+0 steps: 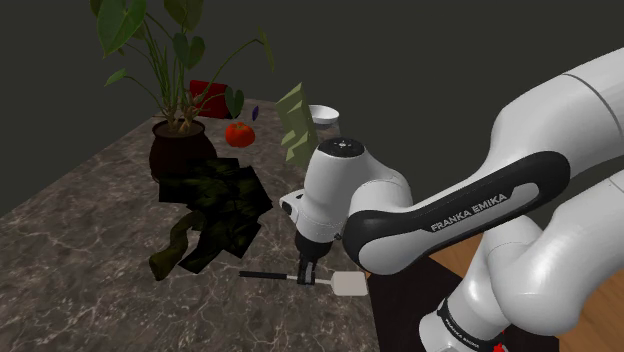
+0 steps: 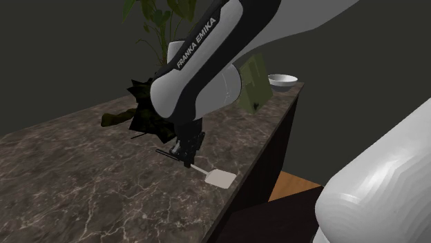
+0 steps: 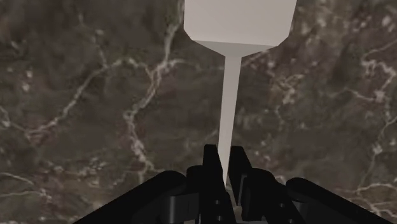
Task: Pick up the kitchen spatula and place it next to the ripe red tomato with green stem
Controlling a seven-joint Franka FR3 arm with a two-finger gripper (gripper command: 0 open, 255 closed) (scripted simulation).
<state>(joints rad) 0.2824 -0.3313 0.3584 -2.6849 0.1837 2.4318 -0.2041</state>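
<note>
The spatula (image 1: 350, 284) has a black handle, a thin white neck and a flat white blade (image 2: 221, 179). It lies low over the dark marble counter (image 1: 90, 260) near the counter's right edge. My gripper (image 1: 307, 272) points down and is shut on the spatula where the neck meets the handle. In the wrist view the fingers (image 3: 213, 167) clasp the white neck (image 3: 229, 108), and the blade (image 3: 238, 22) sticks out beyond them. Whether the spatula touches the counter, I cannot tell. The red tomato (image 1: 239, 134) with a green stem sits far back on the counter, beside the plant pot.
A dark pot (image 1: 178, 150) with a tall leafy plant stands at the back. A dark crumpled leafy heap (image 1: 215, 210) lies between pot and gripper. A green box (image 1: 295, 122) and a white bowl (image 1: 322, 115) stand at the far end. The counter edge (image 2: 259, 159) drops off beside the blade.
</note>
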